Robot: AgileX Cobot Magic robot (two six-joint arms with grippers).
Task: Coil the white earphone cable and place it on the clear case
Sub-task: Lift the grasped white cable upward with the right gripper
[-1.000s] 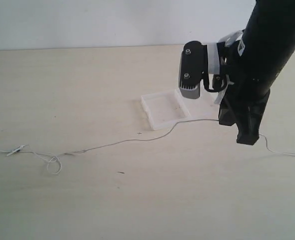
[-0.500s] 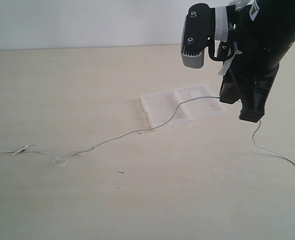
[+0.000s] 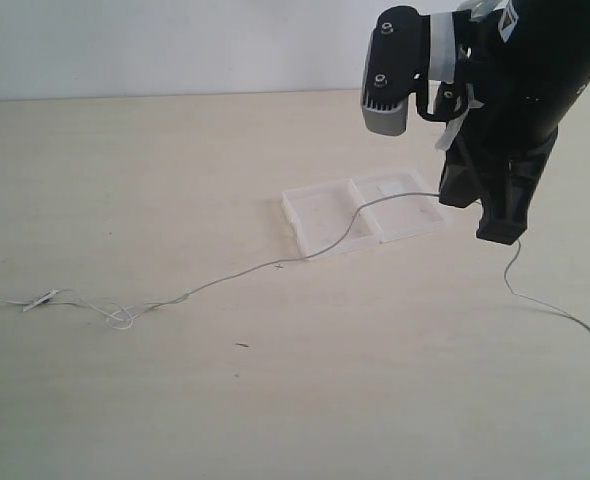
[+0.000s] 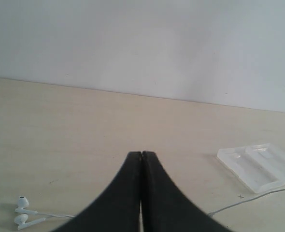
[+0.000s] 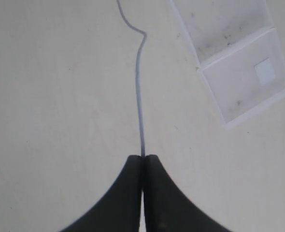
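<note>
The white earphone cable (image 3: 230, 277), thin and mostly slack, runs across the table (image 3: 175, 400) from its two earbuds (image 4: 21, 218) through a small loose knot (image 3: 121, 316). It then rises off the surface and passes over the clear case (image 3: 320, 215) to where the right gripper (image 5: 142, 157) pinches it between closed fingertips, beyond which the rest hangs down and trails away. The clear case lies open and flat, its two transparent squarish halves side by side, one bearing a small white patch (image 5: 264, 70).
</note>
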